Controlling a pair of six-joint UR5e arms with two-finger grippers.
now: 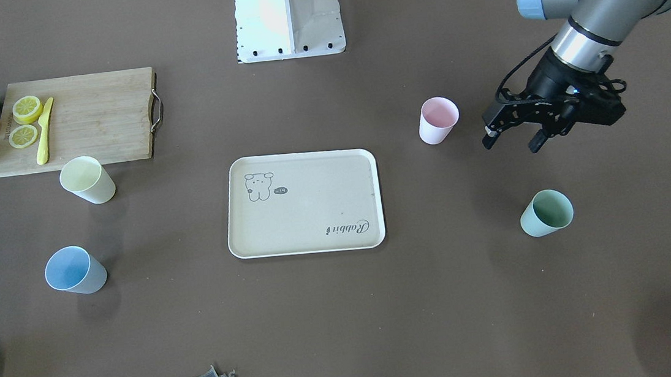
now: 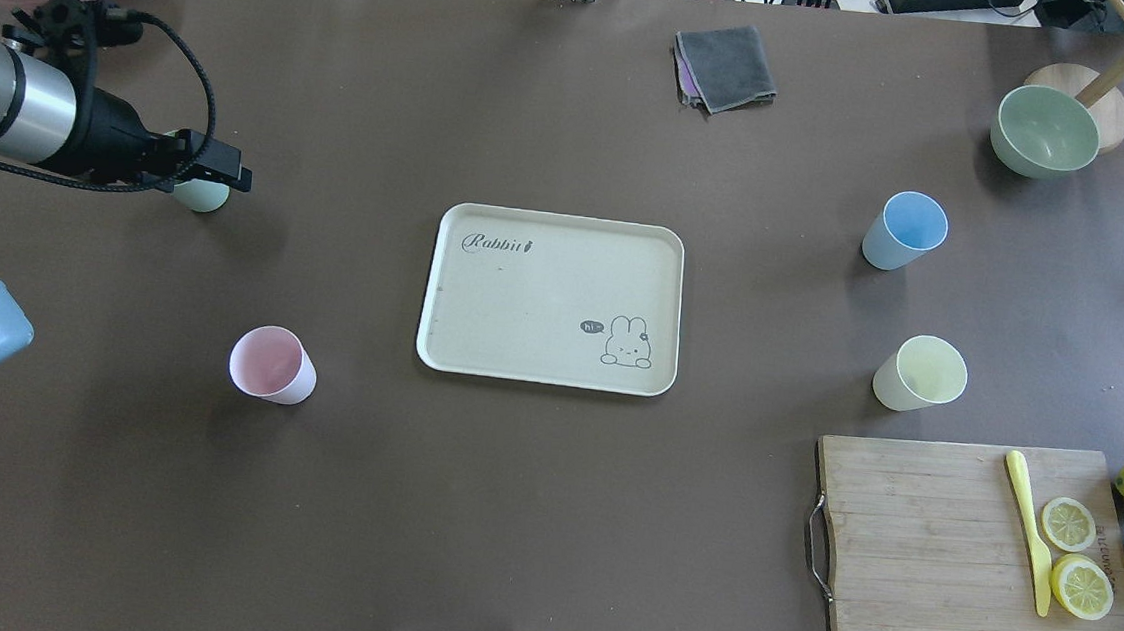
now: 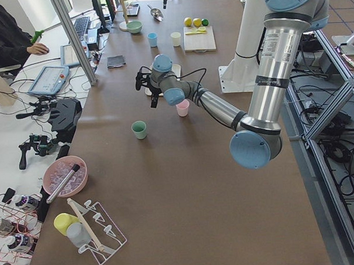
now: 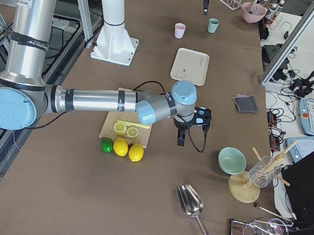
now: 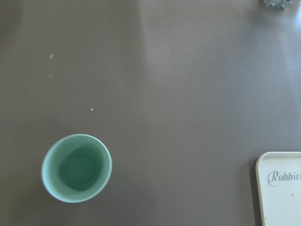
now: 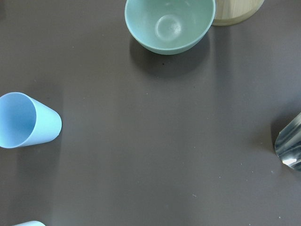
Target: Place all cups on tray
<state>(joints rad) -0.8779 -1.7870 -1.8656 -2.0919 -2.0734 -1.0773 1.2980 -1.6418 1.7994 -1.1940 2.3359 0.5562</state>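
Status: none of the four cups is on the tray (image 1: 313, 215). We judge the task is at its start.
Tray: middle of the table, flat, with no cup on it.
Left side: the pink cup (image 1: 438, 119) and mint green cup (image 1: 546, 212) both stand upright, mouths up, well apart from the tray and from each other.
Right side: the pale yellow cup (image 1: 87, 180) stands just beside the cutting board (image 1: 82, 117). The light blue cup (image 1: 74, 270) stands farther out from the robot. Both are upright.
Left gripper (image 1: 512, 142): fingers apart, holding nothing, hovering above the table between pink and mint. In the wrist view the mint cup sits low-left, not centred.
Right gripper (image 4: 181, 135): over the right end of the table, near the green bowl (image 6: 169, 23). Its fingers are apart.
Likely step: we read it as the left arm lining up on the pink cup.
Handling: we expect the cups to be light, stiff, thin-walled and empty, so a nudge would tip them. The matte finish should give some friction.
Taper: the wall narrows toward the base, so a squeeze on the outside could slide.
Grip: we'd pinch the rim wall, one finger inside and one outside, coming straight down.
Placement: set each cup down flat inside the tray's raised rim and leave room for the other three.
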